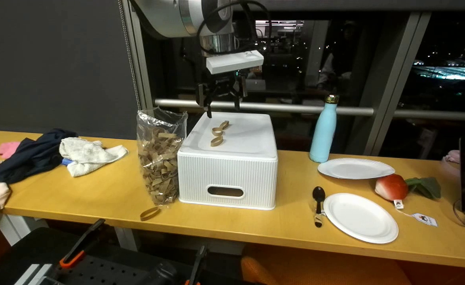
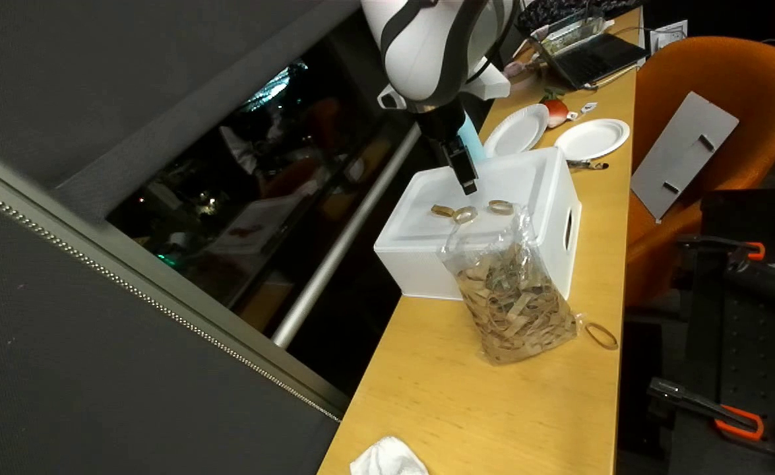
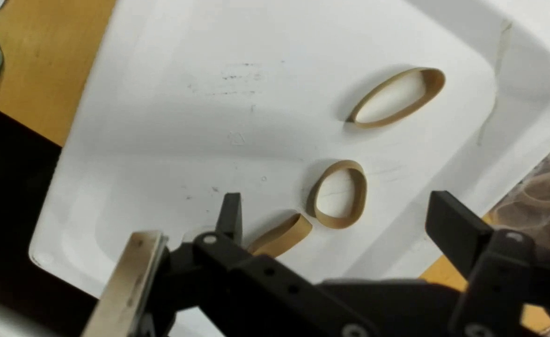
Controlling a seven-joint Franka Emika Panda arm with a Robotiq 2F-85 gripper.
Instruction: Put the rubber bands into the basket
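Observation:
Three tan rubber bands lie on top of the white box: in the wrist view an oval band [image 3: 433,83], a round band [image 3: 360,192] and a narrow band [image 3: 284,238] partly hidden by my finger. A fourth loose band [image 1: 147,212] rests on the table near its front edge. The basket [image 1: 159,166] appears as an upright clear plastic bag, filled with tan bands, beside the box in both exterior views. My gripper [image 1: 223,110] hangs over the box's far part, fingers wide apart and holding nothing. From the wrist, the gripper [image 3: 333,194] spans the round band from above without touching it.
The white box [image 1: 228,180] stands between the bag and a blue bottle [image 1: 324,130]. Farther along the table are paper plates [image 1: 361,217], a spoon [image 1: 318,206] and a toy vegetable [image 1: 390,187]. Cloths [image 1: 90,154] lie at the opposite end. A window rail [image 1: 287,108] runs behind.

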